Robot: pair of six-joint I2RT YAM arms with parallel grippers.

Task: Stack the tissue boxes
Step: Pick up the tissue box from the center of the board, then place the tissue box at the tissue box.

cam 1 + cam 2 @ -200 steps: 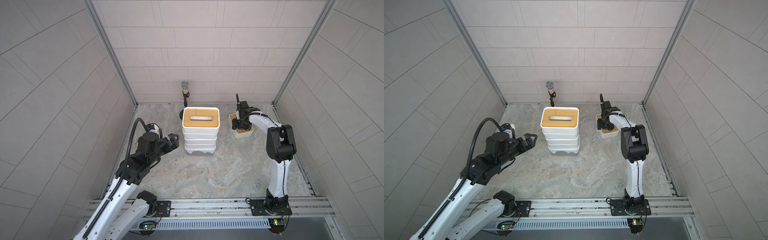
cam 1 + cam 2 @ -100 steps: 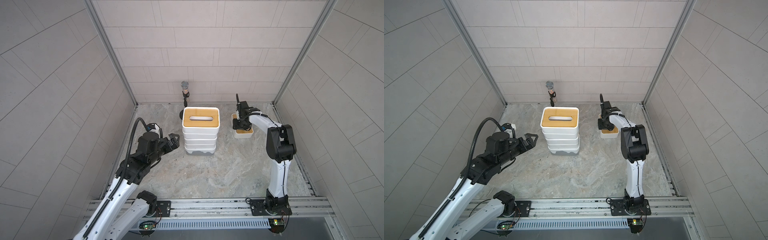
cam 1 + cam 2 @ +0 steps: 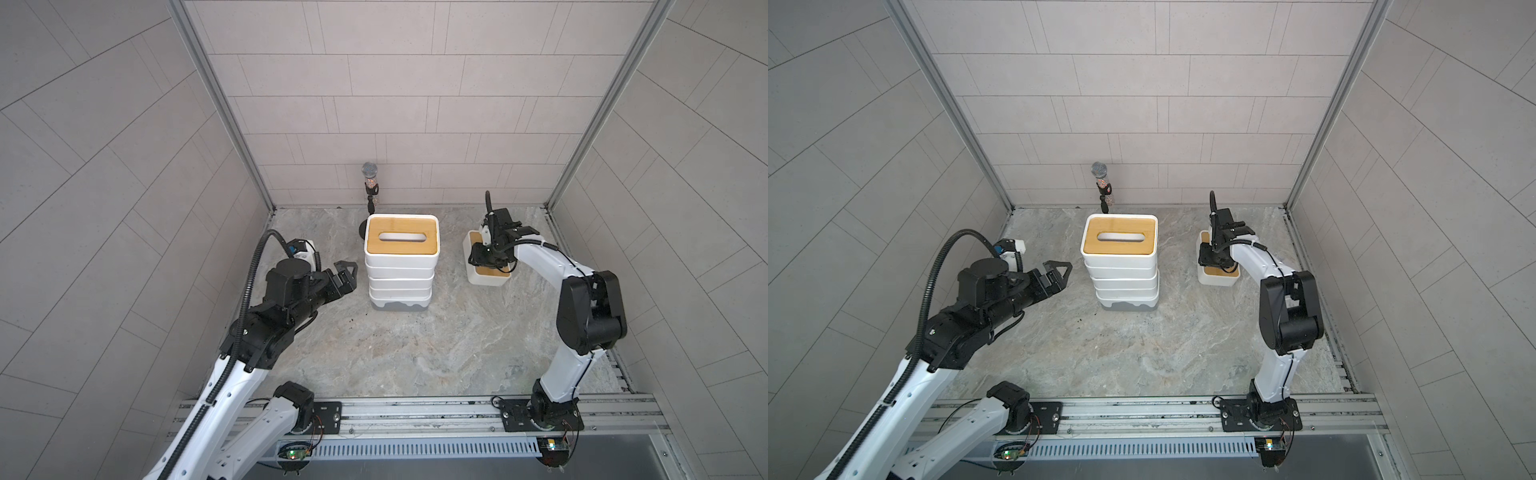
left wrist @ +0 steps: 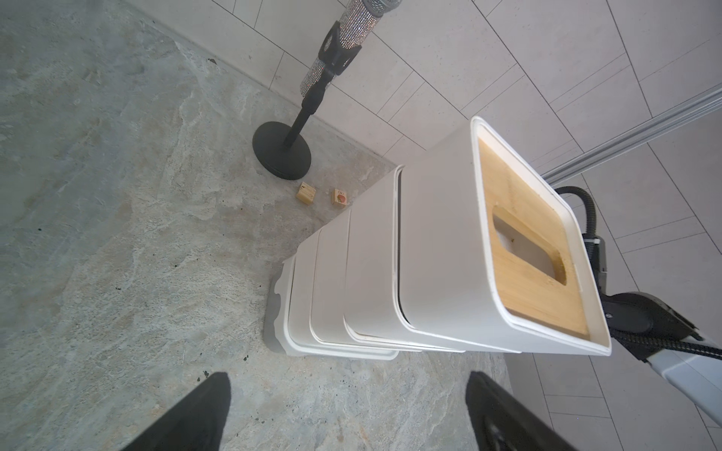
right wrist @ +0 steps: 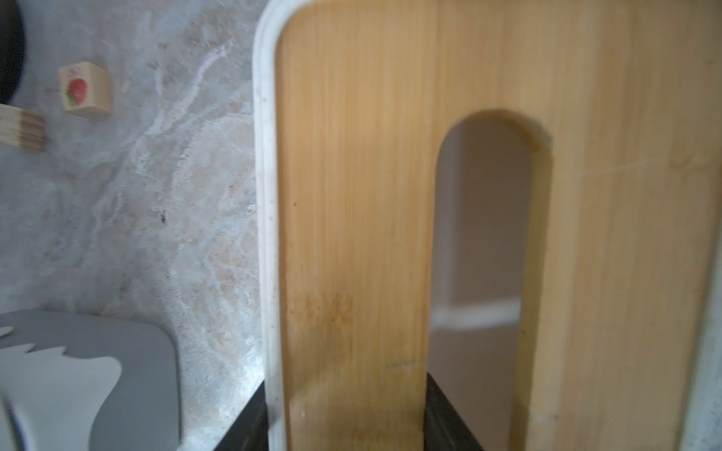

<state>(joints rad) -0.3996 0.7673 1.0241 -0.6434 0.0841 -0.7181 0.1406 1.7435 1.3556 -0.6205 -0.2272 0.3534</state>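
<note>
The stack [image 3: 401, 266] of nested tissue boxes is seen at the ctr of the floor, bamboo lid on top, grey base at the bottom. The lone box [image 3: 486, 281] is set apart to the stack's right, also w/ a bamboo lid [image 5: 351, 195].

The right gripper [image 5: 347, 423] is clamped on the lone box. In the right wrist view one finger is placed outside the white rim and the other is dropped into the slot [image 5: 484, 254], so the lid strip and wall are pinched btw. them. The left gripper [image 3: 347, 276] is held wide apart and empty, beside the stack but not touching it.

Handling, as judged: the box is prob. a light, stiff, hollow plastic shell. Its smooth walls are likely slippery, so a rim-and-slot pinch is preferred over a squeeze across the body. Since the hold is taken off-ctr, some tilt is to be expected on lifting. The lid may only be seated loosely; that cannot be told. For nesting, the box should be kept level and lined up w/ the top lid.
</note>
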